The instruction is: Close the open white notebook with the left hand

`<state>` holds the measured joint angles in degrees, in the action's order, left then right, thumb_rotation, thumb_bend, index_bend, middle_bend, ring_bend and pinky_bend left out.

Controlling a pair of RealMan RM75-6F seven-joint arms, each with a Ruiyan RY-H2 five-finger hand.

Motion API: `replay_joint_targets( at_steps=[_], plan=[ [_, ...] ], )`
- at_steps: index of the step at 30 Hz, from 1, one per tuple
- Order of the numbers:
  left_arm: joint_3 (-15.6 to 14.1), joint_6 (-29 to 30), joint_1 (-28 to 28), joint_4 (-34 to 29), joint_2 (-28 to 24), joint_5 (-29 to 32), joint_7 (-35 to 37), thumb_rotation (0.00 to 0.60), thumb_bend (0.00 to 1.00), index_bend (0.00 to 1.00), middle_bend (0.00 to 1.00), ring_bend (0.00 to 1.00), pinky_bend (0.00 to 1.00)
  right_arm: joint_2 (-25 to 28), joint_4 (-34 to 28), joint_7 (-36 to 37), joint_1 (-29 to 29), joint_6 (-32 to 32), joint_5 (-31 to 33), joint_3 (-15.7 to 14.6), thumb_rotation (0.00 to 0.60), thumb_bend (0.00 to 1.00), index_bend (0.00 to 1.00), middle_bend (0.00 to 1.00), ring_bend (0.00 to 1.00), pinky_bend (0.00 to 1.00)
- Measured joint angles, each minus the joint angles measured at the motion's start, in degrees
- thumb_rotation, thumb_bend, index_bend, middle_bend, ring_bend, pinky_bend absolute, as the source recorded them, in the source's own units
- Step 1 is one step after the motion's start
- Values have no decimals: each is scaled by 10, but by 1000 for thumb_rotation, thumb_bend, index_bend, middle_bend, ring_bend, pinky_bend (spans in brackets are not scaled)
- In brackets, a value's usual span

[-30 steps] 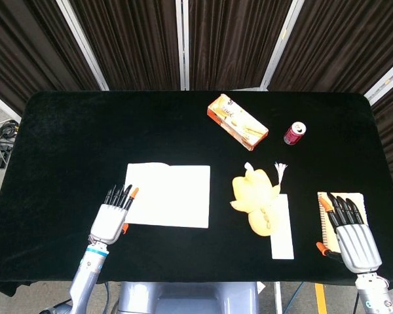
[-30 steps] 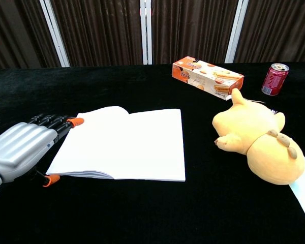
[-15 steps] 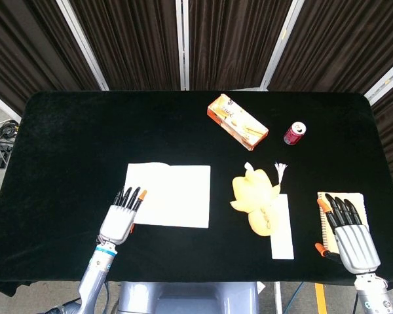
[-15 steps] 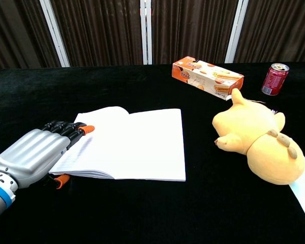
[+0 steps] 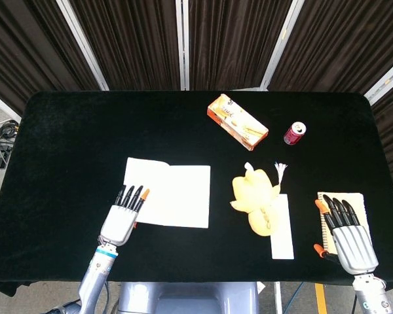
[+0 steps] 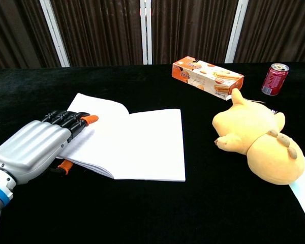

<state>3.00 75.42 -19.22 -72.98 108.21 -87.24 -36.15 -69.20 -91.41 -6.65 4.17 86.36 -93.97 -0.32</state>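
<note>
The white notebook (image 5: 177, 196) lies open in the middle-left of the black table (image 5: 72, 144). Its left half (image 6: 99, 109) is tilted up off the cloth while the right page (image 6: 147, 145) lies flat. My left hand (image 5: 123, 219) is at the notebook's near-left corner. In the chest view the left hand (image 6: 38, 147) has its fingers (image 6: 73, 121) lying on top of the raised page and its orange-tipped thumb (image 6: 65, 165) under the edge, pinching it. My right hand (image 5: 347, 239) hovers at the near right with fingers stretched out, holding nothing.
A yellow plush toy (image 5: 255, 196) lies right of the notebook, partly on a white paper strip (image 5: 281, 232). An orange snack box (image 5: 237, 122) and a red can (image 5: 294, 133) stand further back. A tan spiral notepad (image 5: 354, 198) lies under my right fingertips.
My left hand slid right onto the notebook's left edge and took hold of it. The left half has risen off the table. The right hand barely moved.
</note>
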Motion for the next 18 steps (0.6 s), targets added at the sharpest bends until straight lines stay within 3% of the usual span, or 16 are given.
replay_joint_targets(
  at_steps=[9,18],
  plan=[
    [0,29,-4,-38,-17,-28,-12,600,570,0,0,0,0,3,-3,2,-1,3,0,1,600,45,0,0,0,0],
    [45,23,-39,-45,-15,-27,-27,600,465,0,0,0,0,4,-4,4,-1,4,1,2,600,45,0,0,0,0]
  ],
)
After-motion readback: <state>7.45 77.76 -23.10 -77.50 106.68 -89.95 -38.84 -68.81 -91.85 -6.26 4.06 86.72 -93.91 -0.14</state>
